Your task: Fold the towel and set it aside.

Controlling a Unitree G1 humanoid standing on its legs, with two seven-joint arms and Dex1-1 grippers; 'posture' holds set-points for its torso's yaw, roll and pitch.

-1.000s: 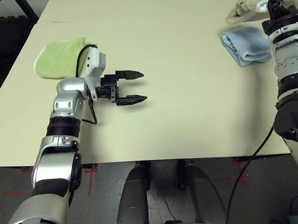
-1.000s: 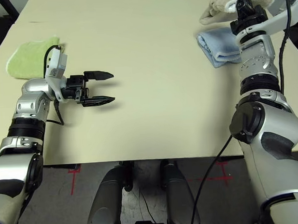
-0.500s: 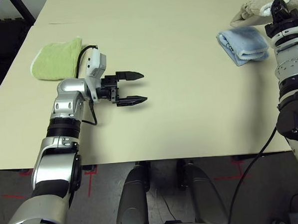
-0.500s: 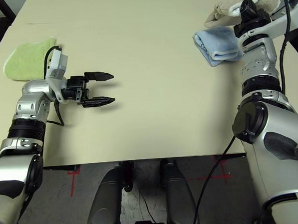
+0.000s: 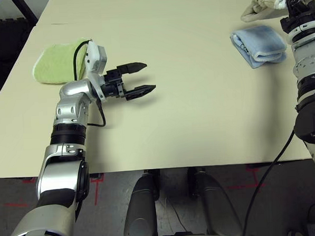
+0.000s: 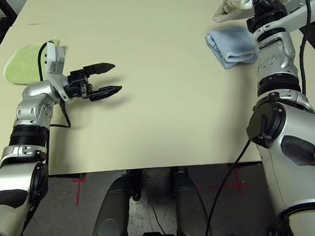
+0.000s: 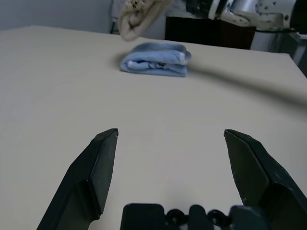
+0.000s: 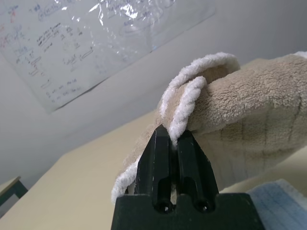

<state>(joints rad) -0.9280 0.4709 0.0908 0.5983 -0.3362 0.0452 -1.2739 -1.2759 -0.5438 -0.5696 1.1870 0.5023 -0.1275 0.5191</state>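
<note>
Right tool (image 8: 173,139), fingers pressed together on the white-stitched edge of the beige towel (image 8: 240,115), holding it raised above the far right corner of the tabletop (image 5: 199,110), beyond the folded light blue towel (image 5: 259,45). Towel bunched; long axis cannot be told. Left tool (image 5: 139,79), fingers spread apart and empty, forearm reaching level toward the right, near the light green towel (image 5: 57,62). Whiteboard (image 8: 81,43) on the wall behind.

A lab: whiteboard (image 8: 72,43) with scribbled notes (plastic-covered), red tape marks (image 5: 14,204) on the floor.
</note>
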